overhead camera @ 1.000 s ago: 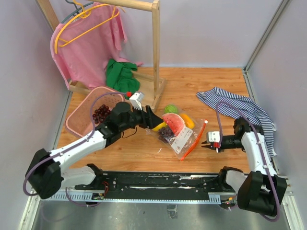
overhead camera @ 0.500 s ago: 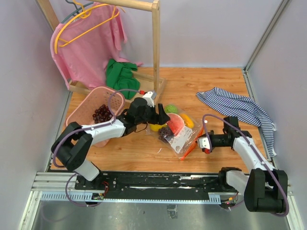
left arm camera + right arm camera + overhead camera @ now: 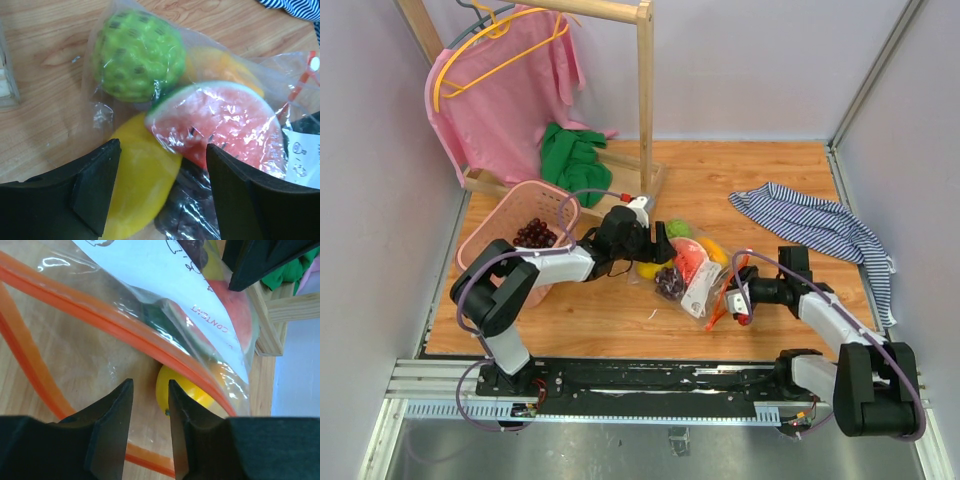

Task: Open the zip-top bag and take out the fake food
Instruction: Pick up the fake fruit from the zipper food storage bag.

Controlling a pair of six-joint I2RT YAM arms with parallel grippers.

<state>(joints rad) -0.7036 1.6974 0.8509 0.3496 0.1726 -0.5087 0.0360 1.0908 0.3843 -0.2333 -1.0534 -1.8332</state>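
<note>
Zip-top bag (image 3: 698,285) on the table (image 3: 770,170) between both arms, zip strip (image 3: 100,322) apart. Grape bunch (image 3: 532,235) in the pink basket (image 3: 485,250); watermelon slice (image 3: 220,125), yellow fruit (image 3: 140,185), green ball (image 3: 137,55) not out yet. Left gripper (image 3: 162,150) wide open over them, right gripper (image 3: 150,390) barely open, empty.

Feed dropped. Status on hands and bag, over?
Left hand open, straddling bagged fake food. Right hand open at zip strip. Bag unzipped, food inside. No obstruction.

Rack foot (image 3: 657,180) stands just behind the bag (image 3: 698,283).
</note>
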